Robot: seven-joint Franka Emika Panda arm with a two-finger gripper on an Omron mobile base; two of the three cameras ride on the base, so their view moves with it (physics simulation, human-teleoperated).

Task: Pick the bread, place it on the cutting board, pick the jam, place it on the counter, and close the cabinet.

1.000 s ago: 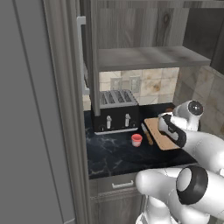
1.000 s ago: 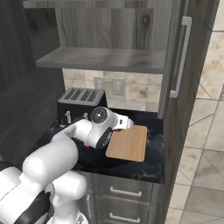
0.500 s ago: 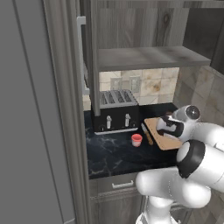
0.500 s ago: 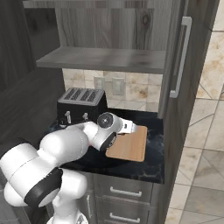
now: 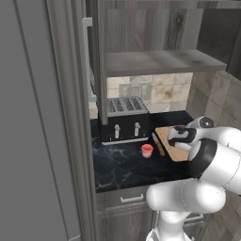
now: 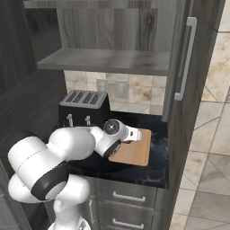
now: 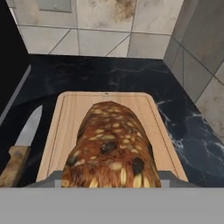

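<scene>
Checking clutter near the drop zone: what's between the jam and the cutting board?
The knife, wooden handle toward the counter's front edge, lies between the jam and the cutting board, just off the board's left edge. That shows in the left base view.

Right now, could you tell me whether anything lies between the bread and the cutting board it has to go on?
Nothing visible does. The hand holds the bread above the cutting board, whose surface is bare; the knife lies beside its edge.

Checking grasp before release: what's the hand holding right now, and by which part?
The hand is shut on the bread, gripping its near end; the fingertips show on either side of the loaf. It hangs over the cutting board.
</scene>
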